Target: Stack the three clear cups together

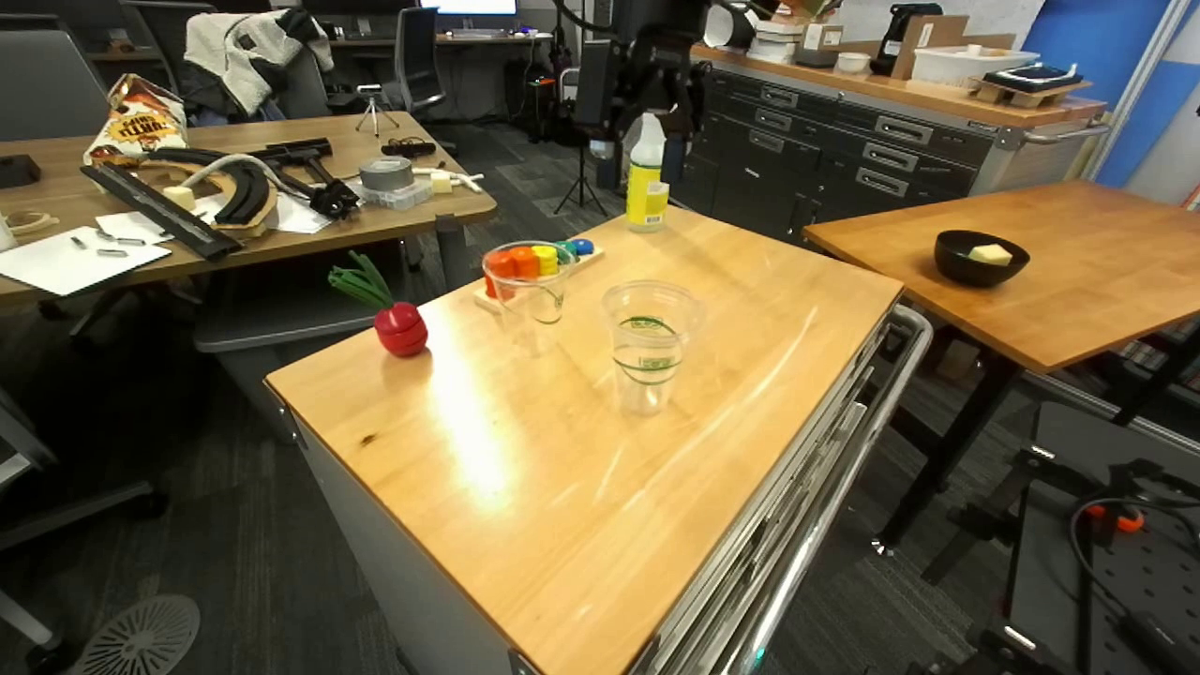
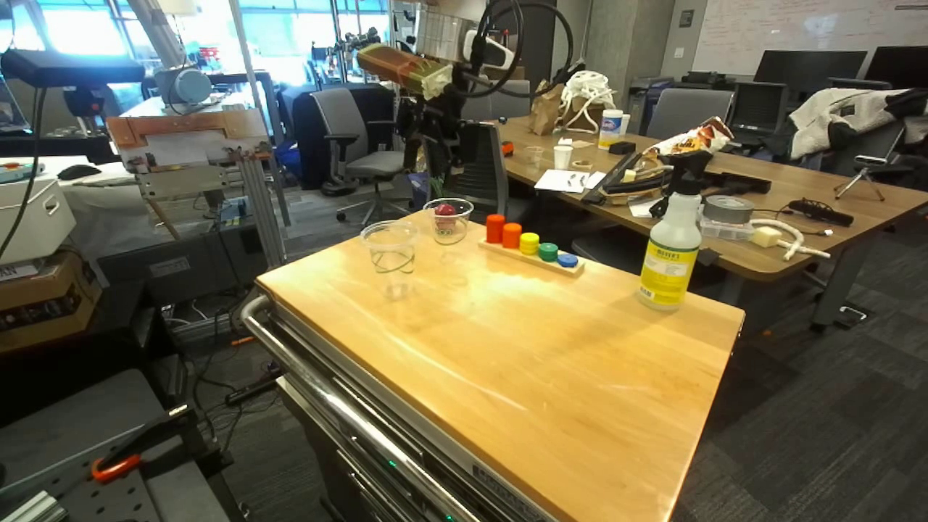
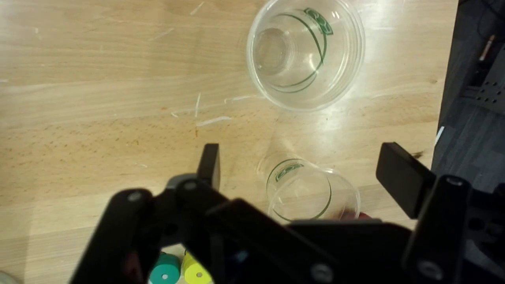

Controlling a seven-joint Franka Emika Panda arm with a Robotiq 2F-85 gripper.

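Note:
A single clear cup (image 1: 532, 314) stands upright on the wooden cart top; it also shows in an exterior view (image 2: 450, 230) and the wrist view (image 3: 303, 189). Beside it, apart, stands another clear cup (image 1: 647, 361) with a doubled rim and two green bands, looking like two cups nested; it also shows in an exterior view (image 2: 394, 264) and the wrist view (image 3: 307, 59). My gripper (image 3: 303, 167) is open and empty, high above the top. In the wrist view the single cup appears between its fingers, its lower part hidden by the gripper body. The gripper also shows in an exterior view (image 2: 433, 156).
A toy board with coloured pegs (image 2: 529, 246) lies by the single cup. A red toy vegetable (image 1: 401, 328) stands near the cart's edge. A yellow-labelled spray bottle (image 2: 668, 254) stands at a corner. A black bowl (image 1: 980, 261) is on another table.

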